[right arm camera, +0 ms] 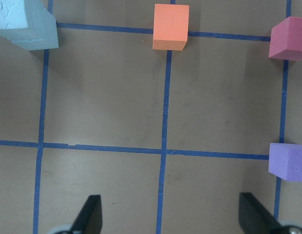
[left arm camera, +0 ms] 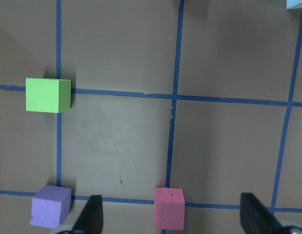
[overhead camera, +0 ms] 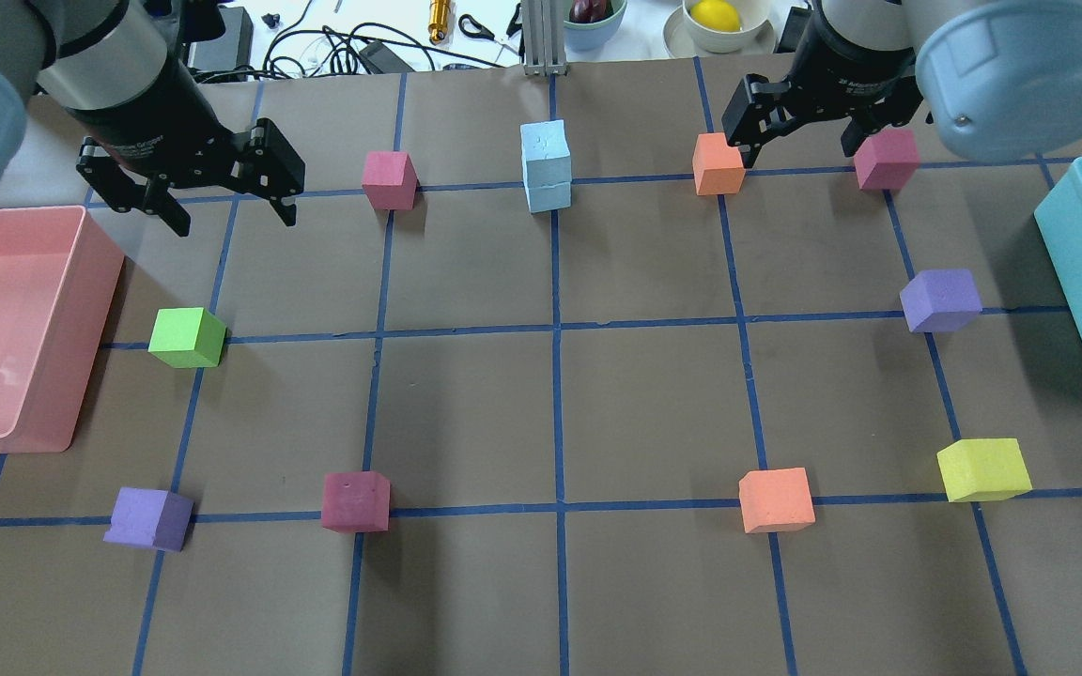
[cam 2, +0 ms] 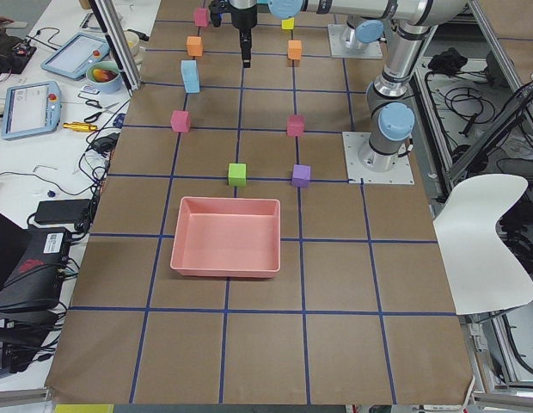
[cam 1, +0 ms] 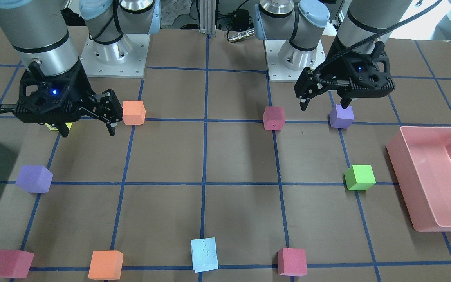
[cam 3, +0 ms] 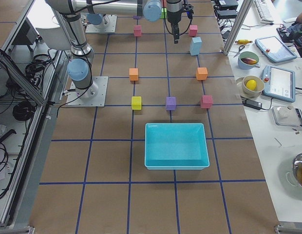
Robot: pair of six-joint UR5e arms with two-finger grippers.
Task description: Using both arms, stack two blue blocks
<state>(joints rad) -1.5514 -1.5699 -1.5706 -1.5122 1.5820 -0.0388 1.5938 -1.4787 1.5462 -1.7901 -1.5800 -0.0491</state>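
In the overhead frame's upper left, my left claw (overhead camera: 234, 222) hangs spread wide and empty; at upper right my right claw (overhead camera: 796, 155) is likewise spread, holding nothing. Between them, top centre, the blue blocks (overhead camera: 546, 167) stand stacked on the surface (overhead camera: 644, 394), touching neither claw.

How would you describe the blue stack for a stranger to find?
Follow the table's central tape line to the far edge, overhead view. The blue blocks stand there between a crimson cube and an orange cube. Only they are stacked two high.
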